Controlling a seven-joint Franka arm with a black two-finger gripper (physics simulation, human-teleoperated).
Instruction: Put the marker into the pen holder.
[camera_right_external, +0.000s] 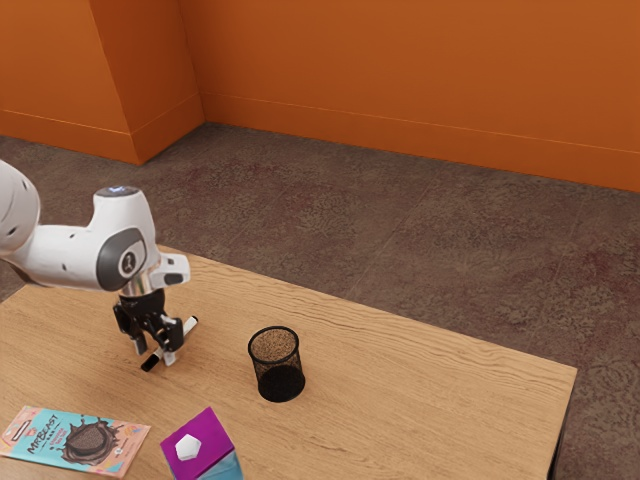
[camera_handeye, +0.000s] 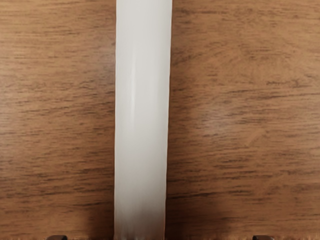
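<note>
My gripper (camera_right_external: 155, 354) is low over the wooden table with its two fingers apart, one on each side of the marker. The marker (camera_right_external: 190, 327) lies flat on the tabletop, its white body passing beneath the hand and a black end sticking out on the near side. In the wrist view the white marker (camera_handeye: 142, 120) runs between the tips of my gripper (camera_handeye: 160, 238), with a gap on both sides. A black mesh pen holder (camera_right_external: 281, 383) stands upright toward the exterior view's right of the hand.
The wooden table (camera_right_external: 430, 400) carries a chocolate bar packet (camera_right_external: 75, 440) at the exterior view's lower left. A purple and blue box (camera_right_external: 205, 447) stands at the lower edge, nearer the camera than the pen holder. The far table edge runs behind the hand and pen holder.
</note>
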